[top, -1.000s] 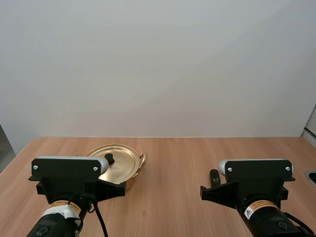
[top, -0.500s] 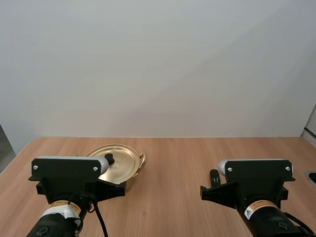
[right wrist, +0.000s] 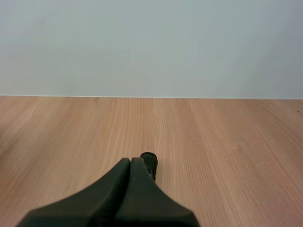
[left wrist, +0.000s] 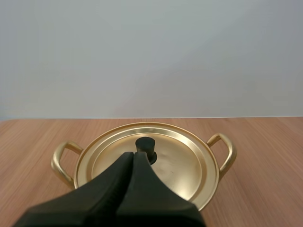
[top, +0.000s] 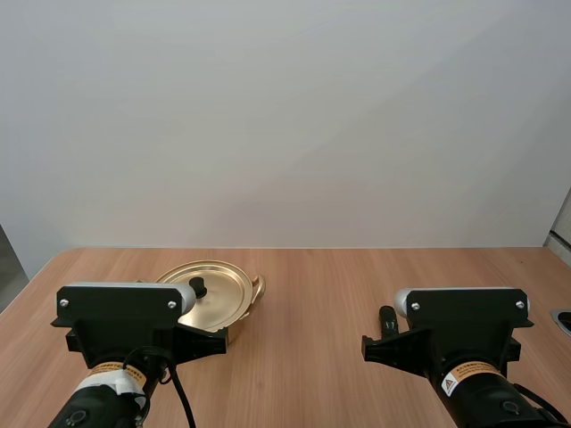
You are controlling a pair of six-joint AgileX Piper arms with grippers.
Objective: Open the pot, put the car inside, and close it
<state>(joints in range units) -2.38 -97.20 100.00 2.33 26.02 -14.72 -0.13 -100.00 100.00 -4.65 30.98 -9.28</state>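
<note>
**A:** What is laid out, and where?

**B:** A wooden counter (top: 312, 294) is spread across the lower part of the high view. A gold pot (left wrist: 229, 153) is set at its lower left, just ahead of the left arm. The lid (top: 219, 290) is seated on the pot, so nothing has been opened. A small black thing, taken to be the car (top: 386, 314), is seen at the lower right, just ahead of the right arm and well apart from the pot. Its shape is too small to be made out.

**A:** How are the jaws held?

**B:** Both pairs are closed on nothing. In the left wrist view the left jaws are pressed together into one dark wedge, pointed at the black knob (left wrist: 145, 144) in the middle of the lid. Whether the knob is touched cannot be told. In the right wrist view the right jaws are closed the same way, and the car is seen just past their tips.

**A:** How should the step in hand be done well?

**B:** Lifting the lid is judged to be the step. The left jaws should be opened before any descent, then centred over the knob. They should be closed low under its head, so that it is not squeezed out. The lid should be raised straight up, since a tilted lid could drag the pot. It is best set down on bare counter, clear of the car's path.
</note>
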